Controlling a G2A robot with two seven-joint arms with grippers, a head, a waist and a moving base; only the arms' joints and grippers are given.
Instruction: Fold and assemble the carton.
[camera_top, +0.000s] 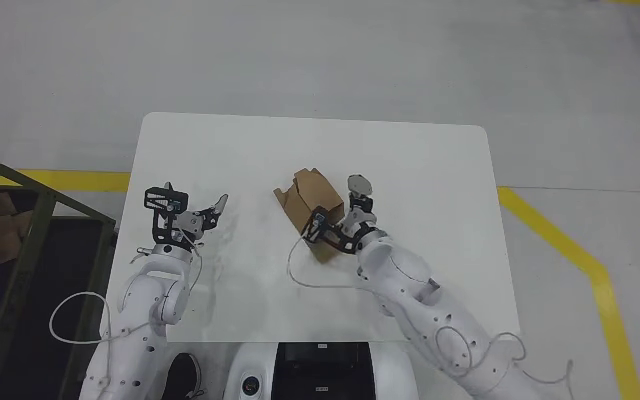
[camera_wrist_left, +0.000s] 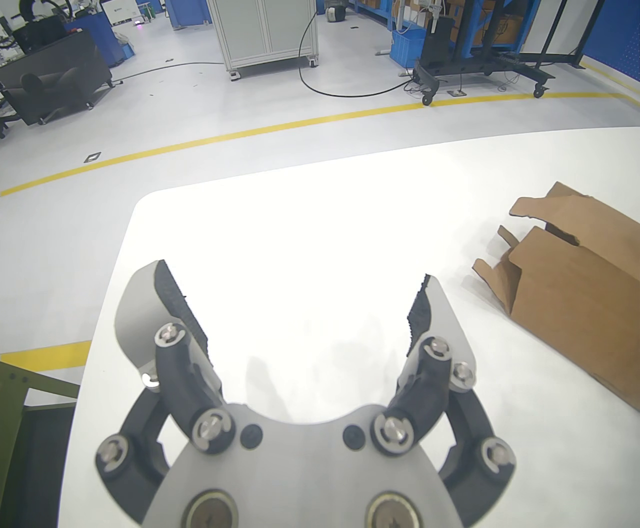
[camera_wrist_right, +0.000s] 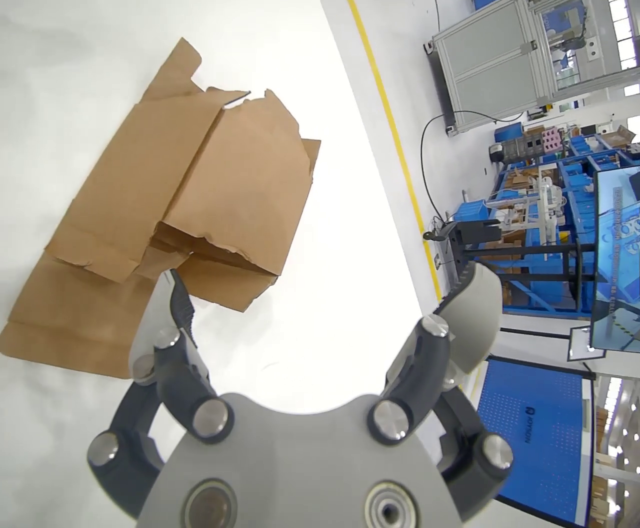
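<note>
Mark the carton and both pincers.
carton (camera_top: 314, 190), top view, its upper brown panel.
left pincer (camera_wrist_left: 294, 272), left wrist view, midway between its open fingertips.
right pincer (camera_wrist_right: 324, 270), right wrist view, midway between its open fingertips.

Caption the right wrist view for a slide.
Open right gripper close by a partly folded brown carton lying on the white table.

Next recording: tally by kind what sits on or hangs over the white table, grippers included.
Brown carton: 1
Grippers: 2, the left gripper and the right gripper, both open
Total: 3
</note>
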